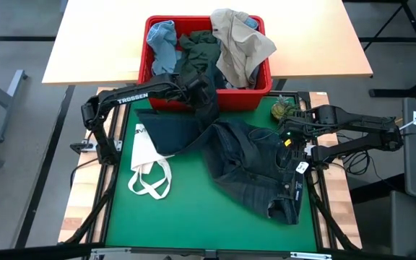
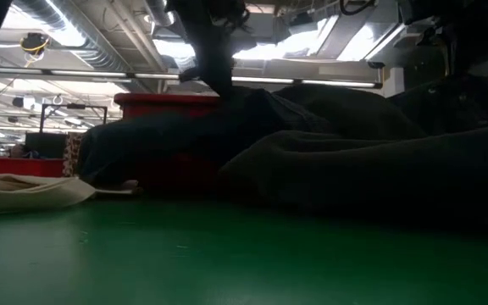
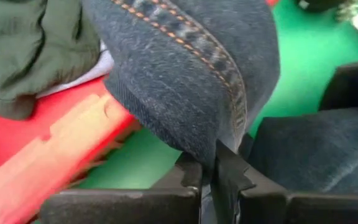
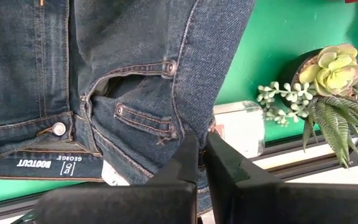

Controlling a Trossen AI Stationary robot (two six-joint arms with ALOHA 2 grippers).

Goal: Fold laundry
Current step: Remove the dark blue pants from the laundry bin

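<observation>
Dark navy jeans (image 1: 251,162) lie spread over the green mat (image 1: 193,217), one leg reaching up to the red bin (image 1: 255,97). My left gripper (image 1: 209,97) is at the bin's front wall, shut on that leg (image 3: 185,68). My right gripper (image 1: 289,137) is at the mat's right side, shut on the jeans' waist part (image 4: 104,93). More laundry fills the bin: a light blue piece (image 1: 161,40), a dark green-grey piece (image 1: 197,50) and a beige piece (image 1: 240,43). My left gripper pinches a fold of the jeans leg at its orange-stitched seam (image 3: 232,121) between both fingers, slanting down from the left. The fold is raised beside the bin's red rim, and the cloth drapes down from it on both sides. My right gripper pinches the jeans' side edge (image 4: 188,127) beside the riveted front pocket, just below the waistband, between both fingers. The fingers point down from above. The rest of the jeans spreads away over the mat.
A white tote bag (image 1: 146,162) with loop handles lies on the mat's left part. A small potted succulent (image 1: 284,110) stands at the mat's far right corner, close to my right gripper. Bare mat shows along the near edge (image 2: 227,254).
</observation>
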